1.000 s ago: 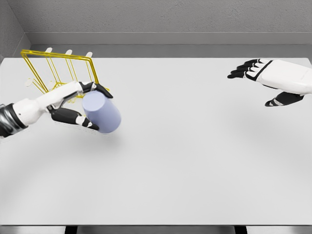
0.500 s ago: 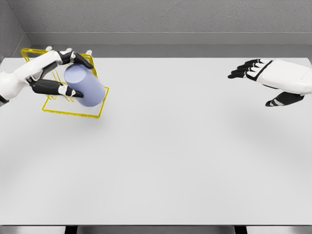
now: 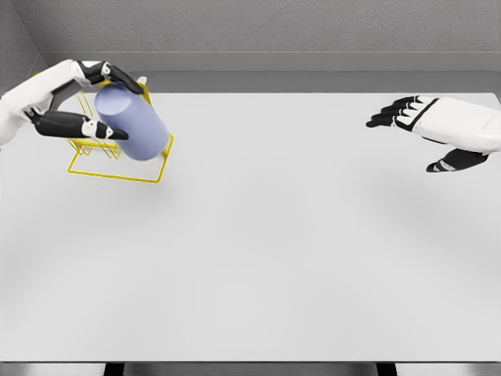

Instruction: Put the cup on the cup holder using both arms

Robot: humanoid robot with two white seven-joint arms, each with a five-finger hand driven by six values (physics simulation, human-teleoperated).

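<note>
Cup (image 3: pixel 131 123), lavender, clamped in left hand (image 3: pixel 74 102): fingers over its top, thumb under, body tilted. It sits in front of the yellow wire cup holder (image 3: pixel 117 174) at far left of the white table (image 3: pixel 274 251); contact with the wires can't be told. Right hand (image 3: pixel 438 129) far right, well apart, fingers spread, holding nothing.

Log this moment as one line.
left hand: shut on cup, tilted | cup: in front of holder, not yet seated | right hand: open, idle at right
</note>
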